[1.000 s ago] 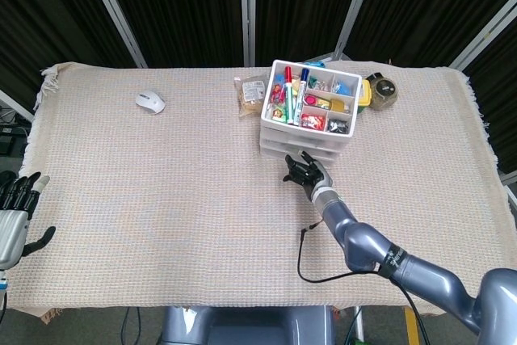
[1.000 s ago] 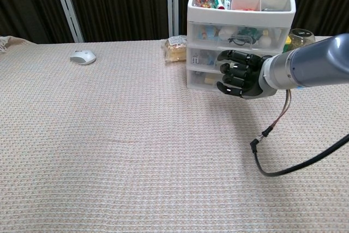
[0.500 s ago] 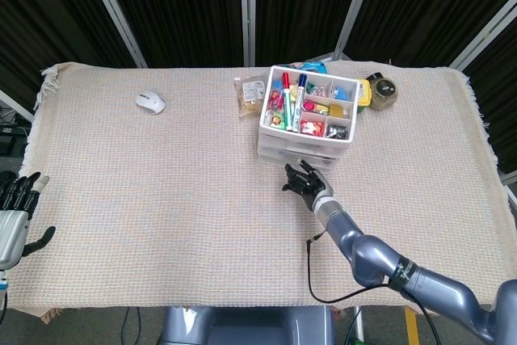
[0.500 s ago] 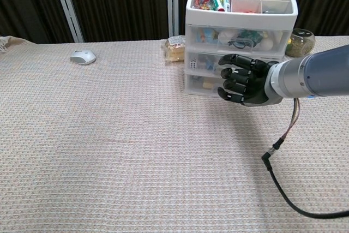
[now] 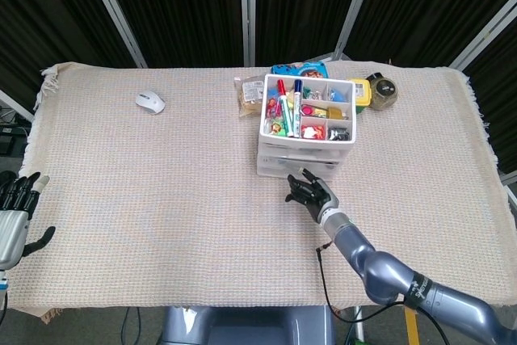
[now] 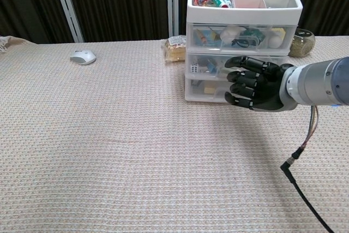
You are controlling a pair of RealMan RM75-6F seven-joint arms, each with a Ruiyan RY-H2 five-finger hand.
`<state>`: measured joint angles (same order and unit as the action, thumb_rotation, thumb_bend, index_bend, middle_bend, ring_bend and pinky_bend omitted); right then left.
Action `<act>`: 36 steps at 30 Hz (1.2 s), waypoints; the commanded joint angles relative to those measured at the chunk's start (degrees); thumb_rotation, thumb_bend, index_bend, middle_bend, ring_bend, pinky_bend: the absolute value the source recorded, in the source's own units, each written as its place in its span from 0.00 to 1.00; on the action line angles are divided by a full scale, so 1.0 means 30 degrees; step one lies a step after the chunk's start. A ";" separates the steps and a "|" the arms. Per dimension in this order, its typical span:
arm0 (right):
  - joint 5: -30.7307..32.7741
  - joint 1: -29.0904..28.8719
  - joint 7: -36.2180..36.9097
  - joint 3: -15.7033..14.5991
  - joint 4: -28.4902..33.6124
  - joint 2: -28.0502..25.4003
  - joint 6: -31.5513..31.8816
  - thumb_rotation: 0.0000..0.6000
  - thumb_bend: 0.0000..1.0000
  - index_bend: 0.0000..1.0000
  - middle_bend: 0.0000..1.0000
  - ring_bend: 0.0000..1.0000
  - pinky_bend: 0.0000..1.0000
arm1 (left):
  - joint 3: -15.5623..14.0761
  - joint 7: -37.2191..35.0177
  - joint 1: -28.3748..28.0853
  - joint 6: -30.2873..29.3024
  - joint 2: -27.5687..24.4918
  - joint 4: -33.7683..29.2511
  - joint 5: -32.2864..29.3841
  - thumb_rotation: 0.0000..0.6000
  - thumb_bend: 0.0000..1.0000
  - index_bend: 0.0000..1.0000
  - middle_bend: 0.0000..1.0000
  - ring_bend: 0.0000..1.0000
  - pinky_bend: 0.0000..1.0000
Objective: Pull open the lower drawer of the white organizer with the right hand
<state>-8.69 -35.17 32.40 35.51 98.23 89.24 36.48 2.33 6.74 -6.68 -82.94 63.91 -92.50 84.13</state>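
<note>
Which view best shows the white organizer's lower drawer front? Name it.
Chest view: the white plastic organizer's lower drawer faces the camera, its right part behind the right hand. Head view looks down on the top tray; that drawer is a thin strip.

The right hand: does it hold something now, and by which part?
Cannot be told. The right hand is at the white organizer's lower drawer front, hiding any grip.

Woven, rough, matt cloth (image 6: 109, 151) over the table. Glossy white plastic organizer (image 6: 244, 25), drawer fronts clear and see-through. Black, semi-gloss plastic-looking right hand (image 6: 256, 84) on a smooth, satin grey metal-looking arm (image 6: 327, 83). Smooth pale plastic mouse (image 6: 83, 57). Crinkly clear wrapper on a snack packet (image 6: 175, 48). Clear glassy jar (image 6: 301, 42). Thin black rubbery cable (image 6: 305, 197).
</note>
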 commanded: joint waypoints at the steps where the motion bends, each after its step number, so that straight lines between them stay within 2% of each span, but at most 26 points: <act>1: -0.0302 0.0246 0.0113 -0.0148 0.0311 -0.0209 -0.0078 1.00 0.38 0.37 0.80 0.84 0.62 | -0.0001 0.0021 0.0004 -0.0005 0.0003 -0.0009 -0.0004 1.00 0.32 0.00 0.00 0.00 0.00; 19: -0.2462 0.1961 0.0323 -0.1897 0.2601 -0.1426 0.0205 1.00 0.38 0.36 0.79 0.84 0.62 | 0.0014 0.0155 0.0026 -0.0048 0.0035 -0.0057 -0.0039 1.00 0.32 0.00 0.00 0.00 0.00; 28: -0.3134 0.2111 -0.0002 -0.2575 0.3443 -0.1818 0.0638 1.00 0.38 0.16 0.75 0.83 0.59 | 0.0015 0.0196 0.0032 -0.0049 0.0030 -0.0089 -0.0052 1.00 0.32 0.00 0.00 0.00 0.00; 36: -0.3360 0.2338 -0.0131 -0.3177 0.4153 -0.2158 0.1175 1.00 0.37 0.03 0.74 0.81 0.58 | 0.0009 0.0191 0.0035 -0.0047 0.0034 -0.0087 -0.0047 1.00 0.32 0.00 0.00 0.00 0.00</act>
<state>-18.62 -28.38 31.97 26.16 110.35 82.97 39.72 2.36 7.32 -6.58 -83.09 64.01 -92.76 83.99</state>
